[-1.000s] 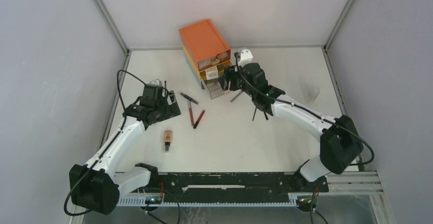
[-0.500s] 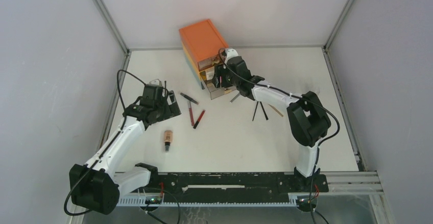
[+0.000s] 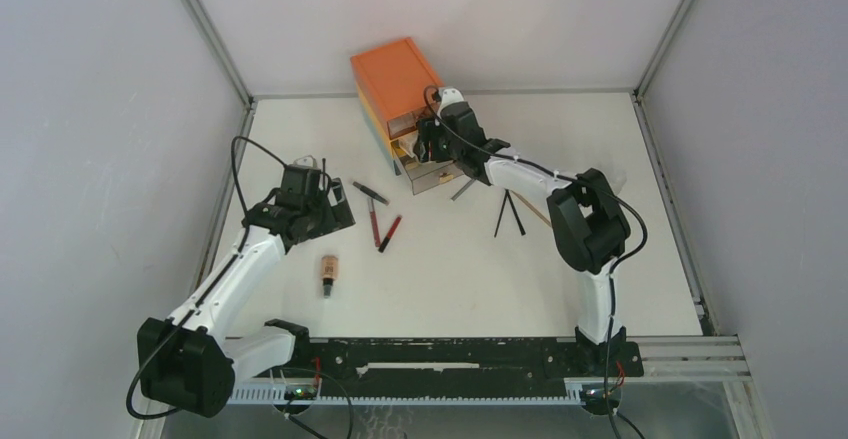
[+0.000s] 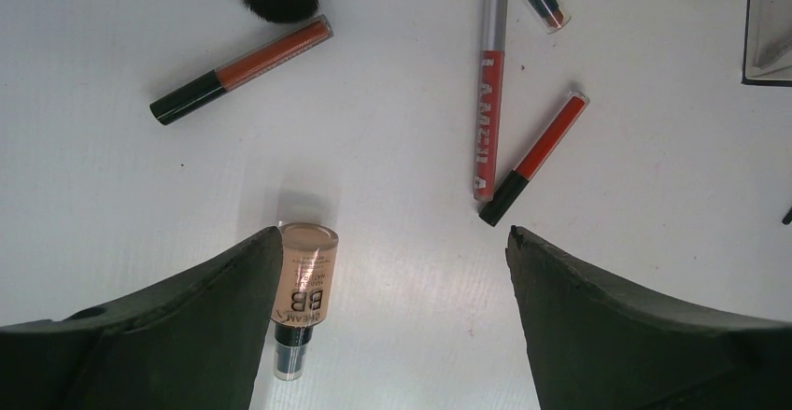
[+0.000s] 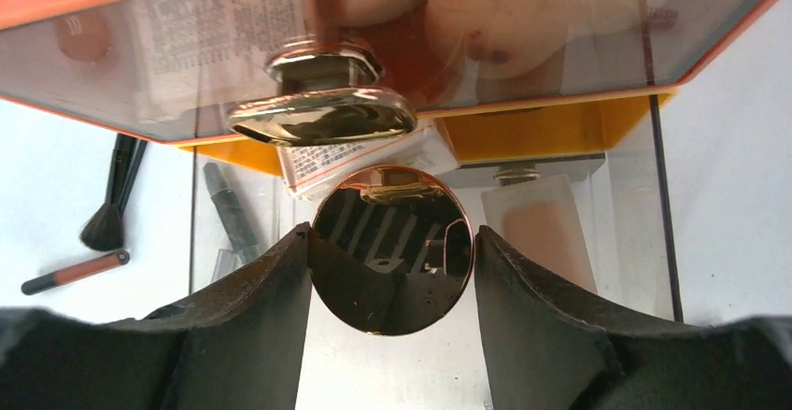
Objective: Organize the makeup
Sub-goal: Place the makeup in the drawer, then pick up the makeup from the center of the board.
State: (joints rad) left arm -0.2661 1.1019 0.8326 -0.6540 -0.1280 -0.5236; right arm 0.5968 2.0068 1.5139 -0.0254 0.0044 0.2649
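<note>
**Right claw at the chest with a round compact; left claw spread over loose makeup**

**Edges and room.** The white table (image 3: 620, 259) is boxed by grey walls on its left, far and right sides. The arm bases take the near edge. The orange chest (image 3: 398, 79) stands at the far edge, left of centre and close to the back wall. Bare surface lies across the right half and in front of the bases. The left arm runs along the left wall. The right arm folds sharply from centre-right toward the chest.

**Grippers.** The right gripper (image 5: 390, 237) pinches a round compact (image 5: 392, 279), mirror-bright copper, with both fingers pressed to its rim. It holds the compact at the chest front, just below a gold knob (image 5: 322, 116). The left gripper (image 4: 390, 242) is spread wide and holds nothing, hanging over the table left of centre.

**Loose items.** A foundation bottle (image 4: 304, 289) lies flat, partly hidden by the left finger in the wrist view. A lettered red tube (image 4: 490, 83) and a red pencil (image 4: 534, 158) lie just beyond it. Two black brushes (image 3: 502, 217) lie right of the chest, meeting at one end.

**Containers.**
- **Middle drawer:** The middle drawer (image 3: 435, 181) stands pulled out. A dark stick and a flat peach piece show inside its clear walls.
- **Knobbed drawer:** Rounded peach shapes and a printed box show behind its clear front.
- **Second printed box:** It sits just under that front. Which drawer holds it cannot be told.
</note>
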